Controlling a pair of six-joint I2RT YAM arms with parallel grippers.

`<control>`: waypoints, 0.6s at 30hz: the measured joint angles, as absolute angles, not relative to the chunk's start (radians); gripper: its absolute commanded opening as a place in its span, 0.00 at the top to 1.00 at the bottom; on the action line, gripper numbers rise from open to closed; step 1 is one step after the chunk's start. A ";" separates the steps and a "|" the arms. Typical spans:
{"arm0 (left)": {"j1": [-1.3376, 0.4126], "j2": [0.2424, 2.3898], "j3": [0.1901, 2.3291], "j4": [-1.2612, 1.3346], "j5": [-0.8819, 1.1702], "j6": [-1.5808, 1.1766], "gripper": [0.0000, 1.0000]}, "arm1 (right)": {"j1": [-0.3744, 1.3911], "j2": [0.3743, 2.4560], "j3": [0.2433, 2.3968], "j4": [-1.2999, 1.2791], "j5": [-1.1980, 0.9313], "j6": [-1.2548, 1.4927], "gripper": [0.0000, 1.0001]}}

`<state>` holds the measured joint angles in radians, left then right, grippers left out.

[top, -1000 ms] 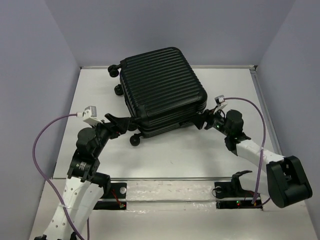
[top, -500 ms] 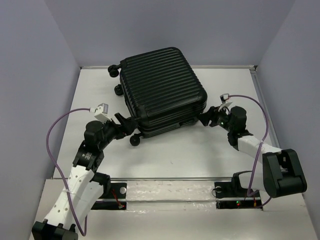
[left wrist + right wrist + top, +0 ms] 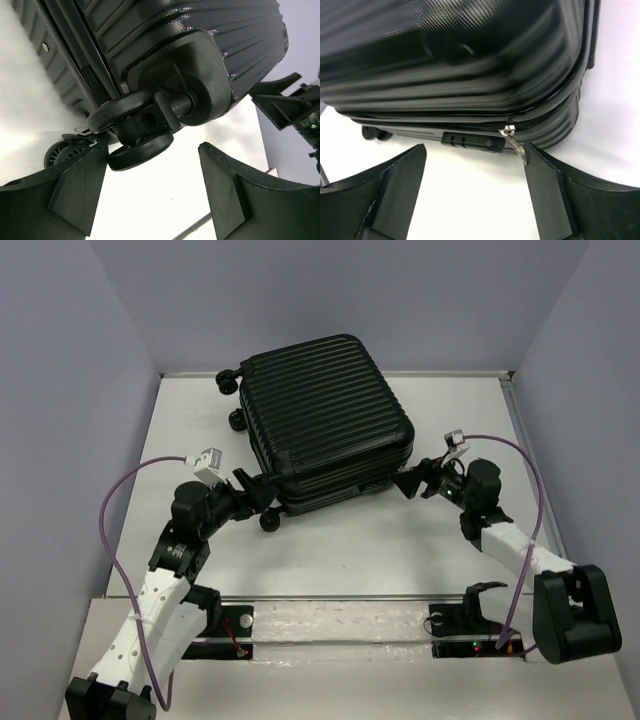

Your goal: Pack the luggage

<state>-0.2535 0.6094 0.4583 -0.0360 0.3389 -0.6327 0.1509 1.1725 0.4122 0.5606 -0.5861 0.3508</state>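
The luggage (image 3: pixel 325 415), a black ribbed hard-shell suitcase, lies flat and closed on the white table. My left gripper (image 3: pixel 262 492) is open at its near-left corner, just before a caster wheel (image 3: pixel 142 147) that sits between and ahead of the fingers. My right gripper (image 3: pixel 408 480) is open at the near-right corner. In the right wrist view a metal zipper pull (image 3: pixel 516 144) hangs from the shell seam, touching the right finger (image 3: pixel 545 190); a black lock block (image 3: pixel 472 141) sits beside it. Nothing is gripped.
The table (image 3: pixel 350 540) has raised walls at the back and sides. More suitcase wheels (image 3: pixel 232 382) stick out at the far left. A metal rail (image 3: pixel 330 597) runs along the near edge by the arm bases.
The right gripper has drawn back slightly to the right from the suitcase corner. The left arm has shifted a little toward the near-left wheel. The suitcase has not moved.
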 measured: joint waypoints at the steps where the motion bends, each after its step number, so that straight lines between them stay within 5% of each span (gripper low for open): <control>1: -0.253 0.609 0.458 -0.036 0.339 -0.633 0.17 | 0.151 1.145 0.406 0.552 -0.572 0.353 0.13; 5: -0.253 0.609 0.458 -0.034 0.340 -0.633 0.17 | 0.150 1.049 0.403 0.516 -0.468 0.366 0.13; 11: -0.253 0.614 0.454 -0.031 0.345 -0.633 0.17 | 0.149 1.161 0.434 0.450 -0.403 0.365 0.25; 18: -0.253 0.619 0.453 -0.026 0.350 -0.633 0.17 | 0.148 1.225 0.483 0.428 -0.435 0.332 0.29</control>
